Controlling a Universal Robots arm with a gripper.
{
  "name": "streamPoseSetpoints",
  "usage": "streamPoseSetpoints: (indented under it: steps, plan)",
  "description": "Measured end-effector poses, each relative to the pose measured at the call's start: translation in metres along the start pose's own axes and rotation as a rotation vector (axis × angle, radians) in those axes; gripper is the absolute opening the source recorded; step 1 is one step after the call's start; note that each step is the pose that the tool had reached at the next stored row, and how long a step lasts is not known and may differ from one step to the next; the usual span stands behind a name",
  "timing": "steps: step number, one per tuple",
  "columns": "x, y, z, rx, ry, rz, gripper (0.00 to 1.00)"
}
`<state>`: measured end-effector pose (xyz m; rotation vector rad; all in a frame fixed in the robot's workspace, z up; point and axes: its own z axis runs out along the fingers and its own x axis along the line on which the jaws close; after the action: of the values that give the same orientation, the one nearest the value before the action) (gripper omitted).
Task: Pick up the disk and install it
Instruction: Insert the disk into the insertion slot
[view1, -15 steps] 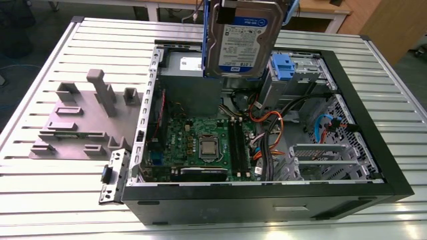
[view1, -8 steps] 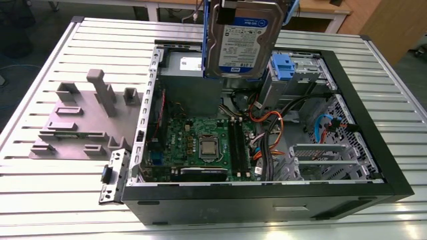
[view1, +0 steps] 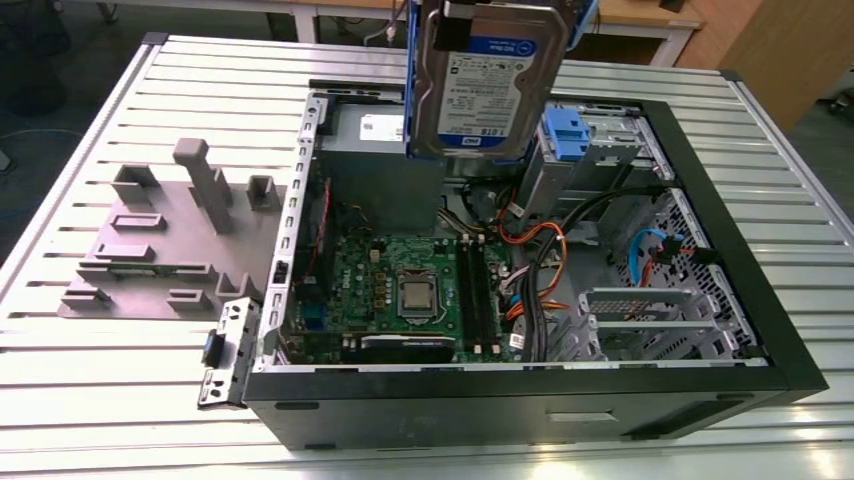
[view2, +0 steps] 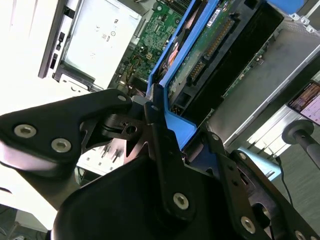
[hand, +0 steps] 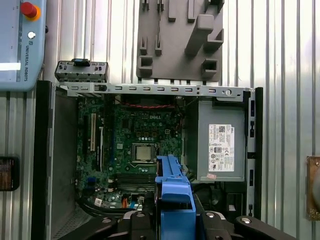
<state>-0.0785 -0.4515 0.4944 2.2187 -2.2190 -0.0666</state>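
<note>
The disk (view1: 487, 80) hangs upright above the rear middle of the open computer case (view1: 747, 300), its blue-and-white label facing the exterior view. A blue carrier frame runs round its edges. In the second wrist view my gripper (view2: 170, 125) is shut on the disk (view2: 210, 40), the black fingers (view2: 112, 102) clamping the blue frame, and the computer's green circuit board shows. The first wrist view sees the disk (hand: 175, 195) edge-on over the motherboard (hand: 135, 145), with my gripper (hand: 175, 220) closed around it.
A blue clip (view1: 565, 135) sits in the drive bay at the case's rear right. A grey box with a white sticker (hand: 220, 145) fills one corner. A grey fixture plate (view1: 160, 240) lies at the exterior view's left on the slatted table (view1: 107, 400). Cables (view1: 534, 250) cross the case.
</note>
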Motion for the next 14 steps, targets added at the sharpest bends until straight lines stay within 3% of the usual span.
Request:
streamPoseSetpoints:
  steps: [7, 14]
  plan:
    - [0.0106, 0.0000, 0.0000, 0.0001, -0.0001, 0.000, 0.36]
    - [0.0335, 0.0000, -0.0002, 0.0000, 0.0001, 0.000, 0.36]
